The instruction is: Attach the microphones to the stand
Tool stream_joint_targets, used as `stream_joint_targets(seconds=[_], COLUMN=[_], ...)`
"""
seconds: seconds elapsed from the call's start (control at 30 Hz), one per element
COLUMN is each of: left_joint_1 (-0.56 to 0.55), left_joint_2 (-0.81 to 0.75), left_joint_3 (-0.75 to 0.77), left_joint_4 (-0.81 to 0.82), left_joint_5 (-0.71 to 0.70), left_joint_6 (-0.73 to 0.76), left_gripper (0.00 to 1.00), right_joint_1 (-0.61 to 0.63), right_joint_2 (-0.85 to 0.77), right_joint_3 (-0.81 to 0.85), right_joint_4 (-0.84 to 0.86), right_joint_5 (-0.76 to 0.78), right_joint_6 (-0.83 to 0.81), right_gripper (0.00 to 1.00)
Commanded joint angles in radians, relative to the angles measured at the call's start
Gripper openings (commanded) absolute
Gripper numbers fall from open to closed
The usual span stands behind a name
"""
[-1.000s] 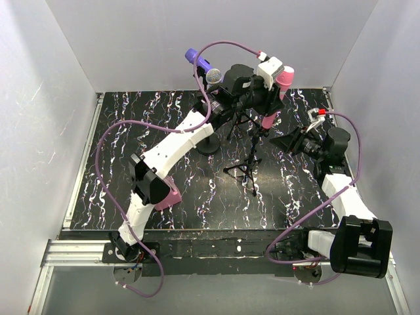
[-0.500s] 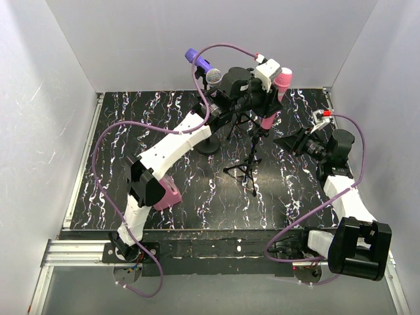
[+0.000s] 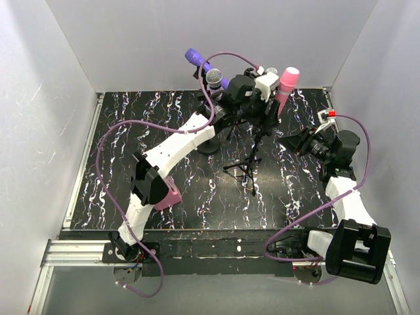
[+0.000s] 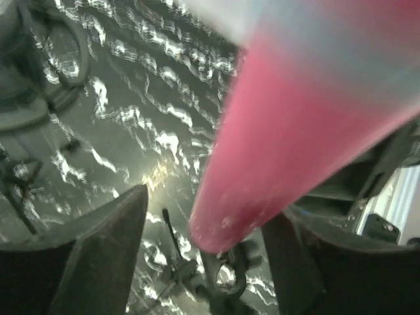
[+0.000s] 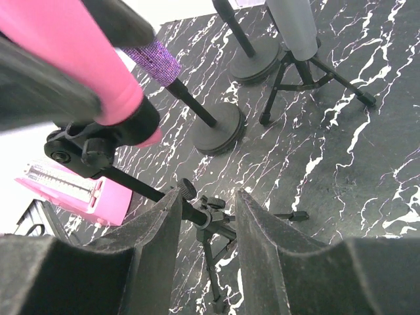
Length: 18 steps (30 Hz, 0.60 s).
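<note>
Seating pink microphone [image 3: 287, 80] in stand clip [image 5: 92, 149].
Left gripper [image 4: 209, 259] stood open around body; right gripper [image 5: 207, 216] stood open, empty. Next likely: draw left gripper back gently.

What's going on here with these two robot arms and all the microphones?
The left gripper has let go of the pink microphone with its lower end at the clip of the black tripod stand; whether it is fully seated cannot be told. The right gripper hovers open beside that stand, holding nothing. The plain purple microphone and the glittery microphone already sit on round-based stands.
</note>
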Motion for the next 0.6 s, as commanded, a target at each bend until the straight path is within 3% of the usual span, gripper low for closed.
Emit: stream_joint_targets(seconds=[0.0, 0.27, 0.57], left_joint_1=[0.007, 0.005, 0.005], left_joint_2=[0.004, -0.169, -0.384], left_joint_3=[-0.016, -0.183, -0.376], left_joint_4=[-0.121, 0.011, 0.109], left_joint_5=[0.001, 0.044, 0.037], left_joint_6=[-0.055, -0.095, -0.081], left_gripper=[0.73, 0.94, 0.98], right_joint_1=[-0.02, -0.026, -0.051], right_joint_2=[-0.027, -0.036, -0.039], right_joint_3=[-0.011, -0.013, -0.011], right_joint_4=[0.061, 0.068, 0.069], right_joint_5=[-0.028, -0.063, -0.138], right_joint_6=[-0.005, -0.026, -0.063], right_gripper=[0.45, 0.46, 0.53])
